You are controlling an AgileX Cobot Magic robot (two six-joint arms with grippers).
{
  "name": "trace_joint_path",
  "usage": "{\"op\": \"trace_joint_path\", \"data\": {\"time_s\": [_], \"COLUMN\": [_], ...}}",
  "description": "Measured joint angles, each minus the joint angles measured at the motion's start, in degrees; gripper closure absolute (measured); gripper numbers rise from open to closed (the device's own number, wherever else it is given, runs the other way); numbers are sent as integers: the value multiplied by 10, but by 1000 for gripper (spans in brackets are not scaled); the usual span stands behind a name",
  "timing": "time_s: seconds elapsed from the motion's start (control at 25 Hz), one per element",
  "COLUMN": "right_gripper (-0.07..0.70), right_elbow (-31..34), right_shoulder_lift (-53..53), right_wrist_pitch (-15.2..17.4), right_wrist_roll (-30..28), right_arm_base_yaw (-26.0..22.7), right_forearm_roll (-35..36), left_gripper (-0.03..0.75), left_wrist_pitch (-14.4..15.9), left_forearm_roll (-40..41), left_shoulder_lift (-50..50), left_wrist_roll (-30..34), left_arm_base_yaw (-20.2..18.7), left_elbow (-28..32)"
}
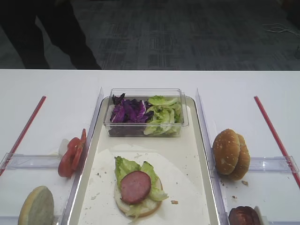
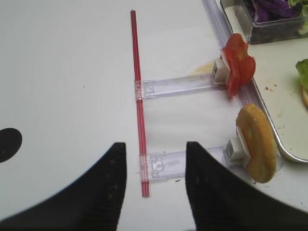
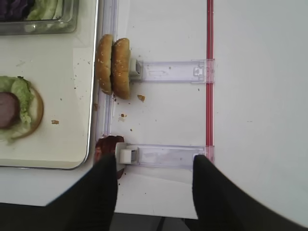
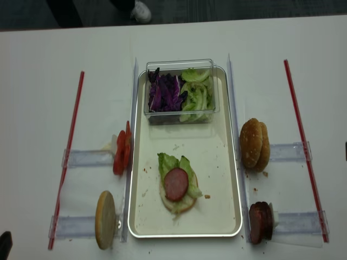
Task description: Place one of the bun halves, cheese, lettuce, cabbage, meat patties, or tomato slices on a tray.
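Observation:
The cream tray (image 1: 187,140) holds a bun bottom with lettuce and one meat patty (image 1: 136,186) on top. Behind it, a clear tub holds cabbage (image 1: 129,112) and lettuce (image 1: 163,115). Two bun halves (image 1: 231,154) and the meat patties (image 1: 243,216) stand on edge right of the tray. Tomato slices (image 1: 71,157) and a bun half (image 1: 36,206) stand on its left. A pale yellow sliver, perhaps cheese (image 2: 204,69), shows behind the tomato. My right gripper (image 3: 154,166) is open and empty near the patties (image 3: 107,147). My left gripper (image 2: 155,149) is open and empty, left of the bun half (image 2: 257,142).
Clear plastic holders (image 3: 168,71) prop the food on both sides of the tray. A red strip (image 1: 274,133) runs along the right and another (image 1: 26,126) along the left. A person in dark clothes (image 1: 56,33) stands beyond the table's far edge.

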Motion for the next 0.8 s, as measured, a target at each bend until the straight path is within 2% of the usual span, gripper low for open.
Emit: {"op": "trace_joint_path", "data": {"time_s": [0.8], "right_gripper": [258], "right_elbow": [100], "right_shoulder_lift": [-226], "right_wrist_pitch": [6], "right_wrist_roll": [-7], "right_arm_base_yaw": [0], "right_forearm_roll": [-6], "left_gripper": [411], "left_wrist_pitch": [0], "left_forearm_roll": [0], "left_shoulder_lift": [0], "left_wrist_roll": [0], "left_arm_base_yaw": [0], "left_elbow": [0]}}
